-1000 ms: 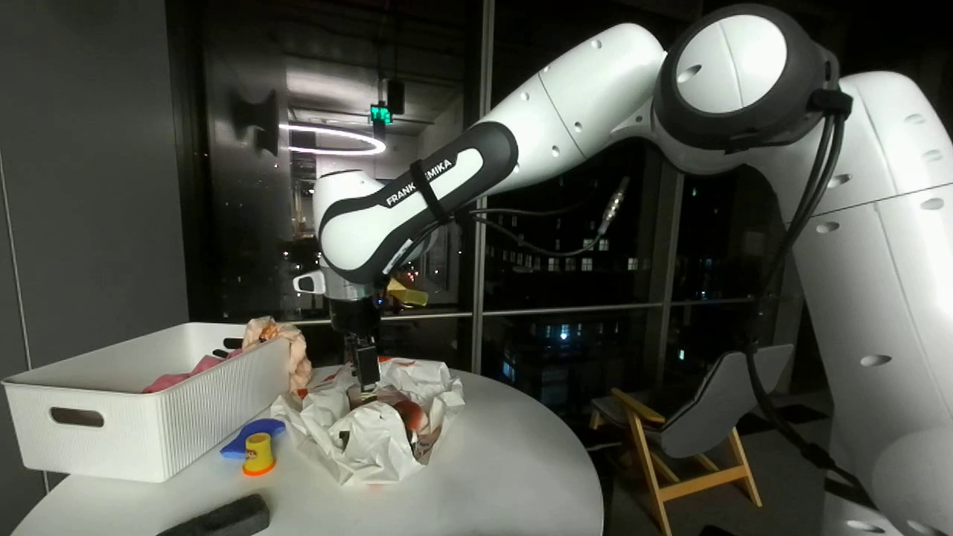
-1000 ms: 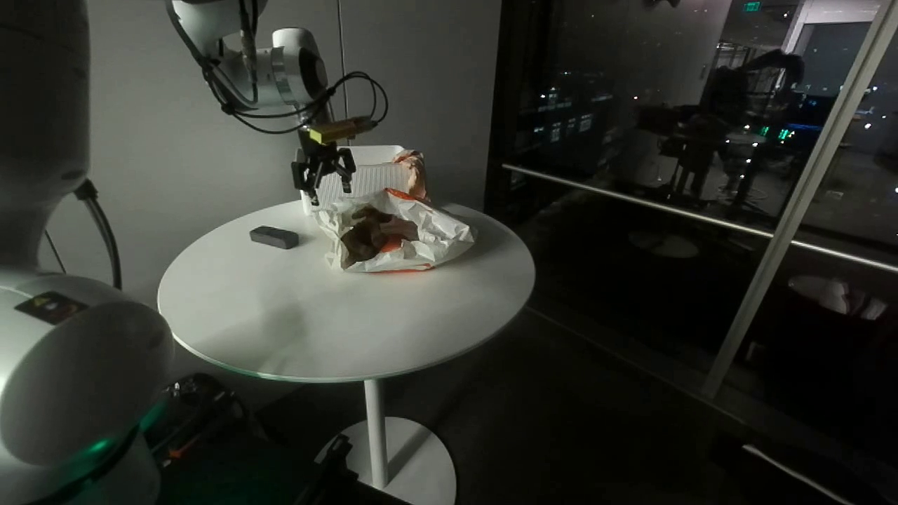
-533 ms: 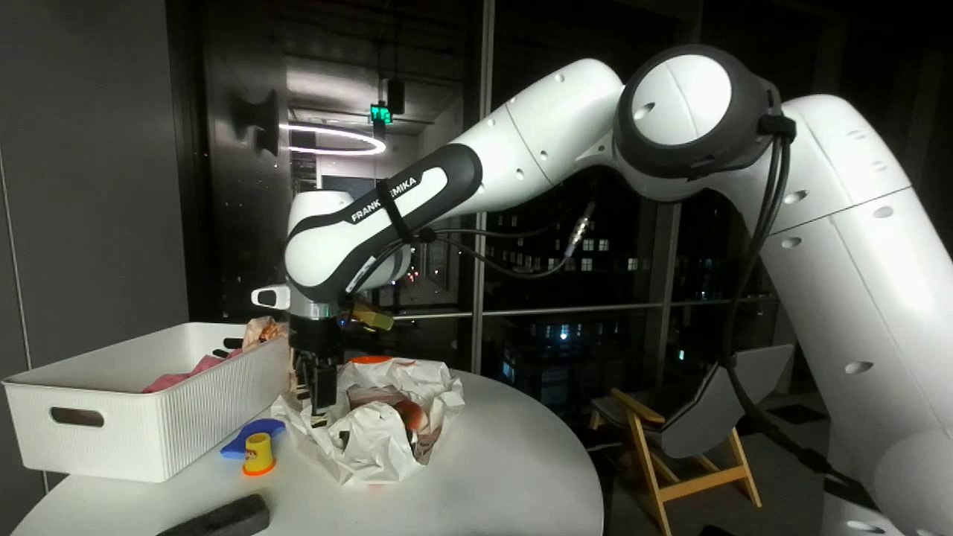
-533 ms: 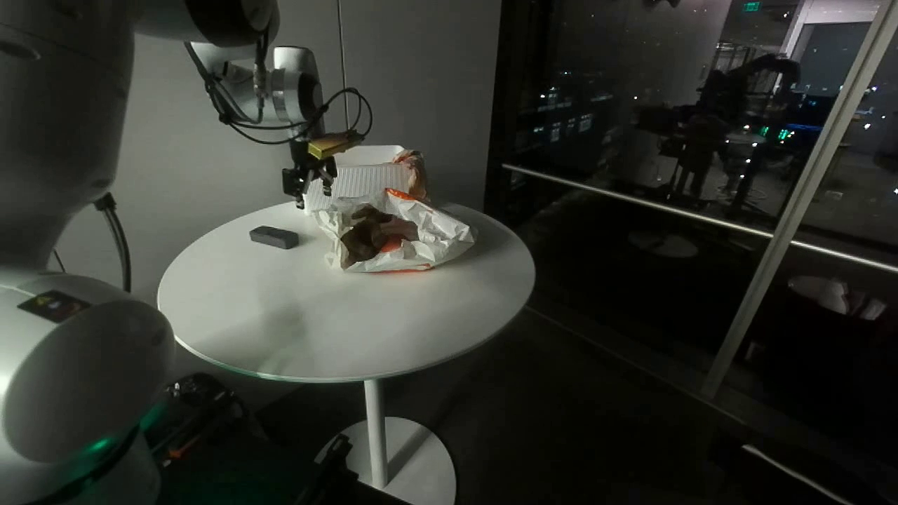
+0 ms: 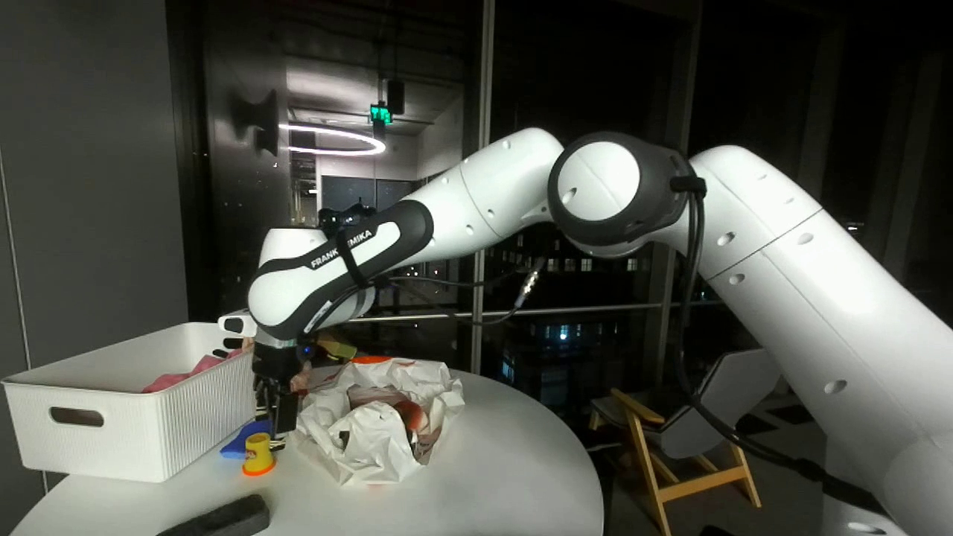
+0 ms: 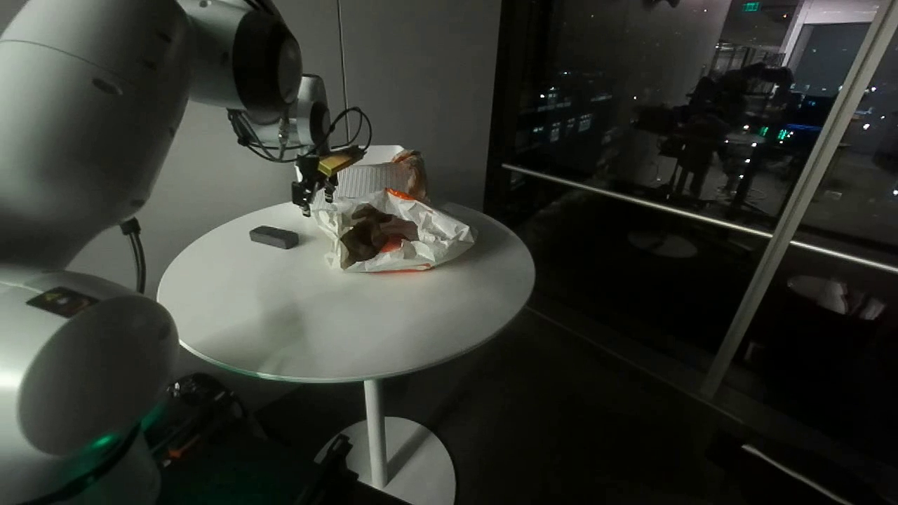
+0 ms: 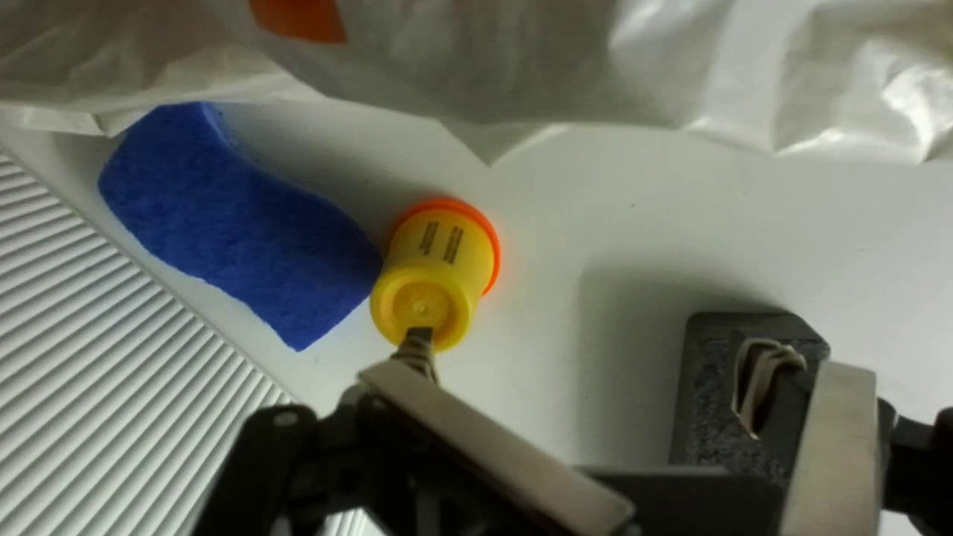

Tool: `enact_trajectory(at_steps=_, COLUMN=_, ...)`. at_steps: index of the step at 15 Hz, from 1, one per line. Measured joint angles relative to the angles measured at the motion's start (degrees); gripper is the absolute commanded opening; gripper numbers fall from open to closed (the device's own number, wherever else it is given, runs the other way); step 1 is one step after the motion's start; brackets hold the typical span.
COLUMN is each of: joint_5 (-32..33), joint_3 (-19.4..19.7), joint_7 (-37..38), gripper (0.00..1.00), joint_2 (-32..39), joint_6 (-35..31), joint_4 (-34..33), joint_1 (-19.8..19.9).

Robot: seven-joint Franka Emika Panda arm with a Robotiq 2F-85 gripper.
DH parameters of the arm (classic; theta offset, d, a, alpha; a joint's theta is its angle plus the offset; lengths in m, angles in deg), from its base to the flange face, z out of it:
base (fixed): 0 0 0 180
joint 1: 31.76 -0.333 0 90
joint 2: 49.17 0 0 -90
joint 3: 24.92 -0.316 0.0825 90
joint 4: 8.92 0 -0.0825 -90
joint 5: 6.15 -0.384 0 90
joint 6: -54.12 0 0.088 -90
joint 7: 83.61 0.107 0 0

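Two fingers (image 7: pixel 789 409) are spread wide, low over one round white desk (image 6: pixel 330 308). Nearest to them is one yellow tub (image 7: pixel 447 249), which stands on the desk with its orange end down. In the wrist view one finger overlaps the tub's edge; whether the two touch, I cannot tell. The second finger shows in front of one dark grey block (image 7: pixel 703 417), which lies well apart from the tub.

One blue piece (image 7: pixel 238 219) lies just beside the tub, between it and a single white ribbed bin (image 5: pixel 212 417). The bin holds pink cloth (image 5: pixel 179 377), and in an exterior view one peach-coloured crumpled wrap (image 6: pixel 415 172) hangs at its rim. Near the tub, one crumpled white bag (image 5: pixel 372 443) lies open, with something brown (image 6: pixel 361 238) showing inside. One chair (image 5: pixel 726 406) stands beyond the desk.
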Motion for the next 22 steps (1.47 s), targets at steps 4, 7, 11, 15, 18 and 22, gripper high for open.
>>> enact_trajectory(at_steps=4, joint_5=0.15, joint_3=0.33, joint_7=-2.39, gripper=1.0, joint_2=6.37, joint_6=0.01, joint_4=-7.61, joint_1=-1.14)
enact_trajectory(at_steps=7, joint_5=0.3, joint_3=1.37, joint_7=-3.42, gripper=1.0, joint_2=10.01, joint_6=0.21, joint_4=-12.52, joint_1=-1.82)
enact_trajectory(at_steps=11, joint_5=0.56, joint_3=2.7, joint_7=-4.51, gripper=0.75, joint_2=13.78, joint_6=1.23, joint_4=-17.9, joint_1=-2.55)
enact_trajectory(at_steps=15, joint_5=0.56, joint_3=2.8, joint_7=-6.08, gripper=0.43, joint_2=16.75, joint_6=2.41, joint_4=-22.05, joint_1=-2.9)
enact_trajectory(at_steps=18, joint_5=0.56, joint_3=2.85, joint_7=-6.52, gripper=0.21, joint_2=18.0, joint_6=3.38, joint_4=-24.25, joint_1=-3.3)
enact_trajectory(at_steps=22, joint_5=1.25, joint_3=3.8, joint_7=-5.49, gripper=0.2, joint_2=17.98, joint_6=5.25, joint_4=-25.87, joint_1=-4.08)
